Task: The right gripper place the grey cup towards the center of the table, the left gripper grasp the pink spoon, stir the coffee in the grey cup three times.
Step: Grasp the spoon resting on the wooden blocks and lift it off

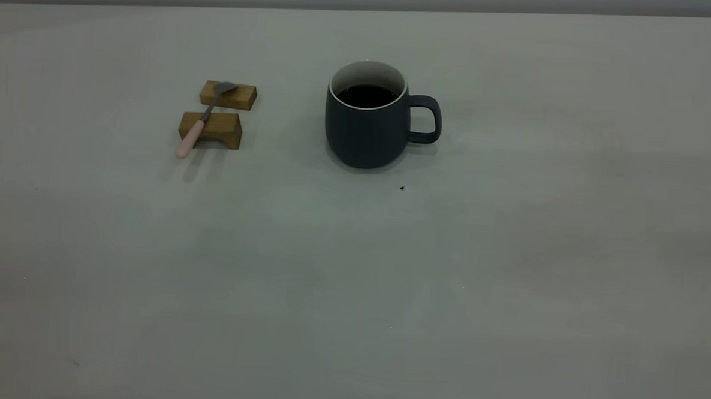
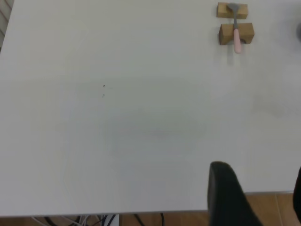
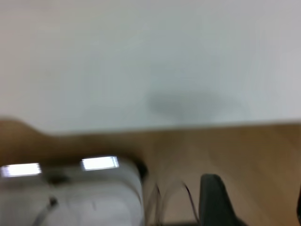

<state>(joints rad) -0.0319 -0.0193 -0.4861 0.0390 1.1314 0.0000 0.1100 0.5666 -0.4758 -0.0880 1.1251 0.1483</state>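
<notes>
grey cup and pink spoon wait on the tabletop, both tools back at its edge.
left tool (image 2: 256,197) and right tool (image 3: 251,202) hold nothing; how open, cannot tell. farther off on the tabletop (image 1: 352,283), the grey cup (image 1: 368,125) stands upright with coffee (image 1: 367,96), well apart from the pink spoon (image 1: 203,118) lying across two wooden blocks (image 1: 218,112).

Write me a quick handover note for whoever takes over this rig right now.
Left hand: open, holding nothing, back over the table edge. Right hand: open, off the table.
Grey cup with coffee stands mid-table, handle toward the right arm's side.
Pink spoon lies across two wooden blocks, on the cup's left-arm side.
Done: nothing visibly. Left: position the cup, grasp the spoon, stir three times.
</notes>
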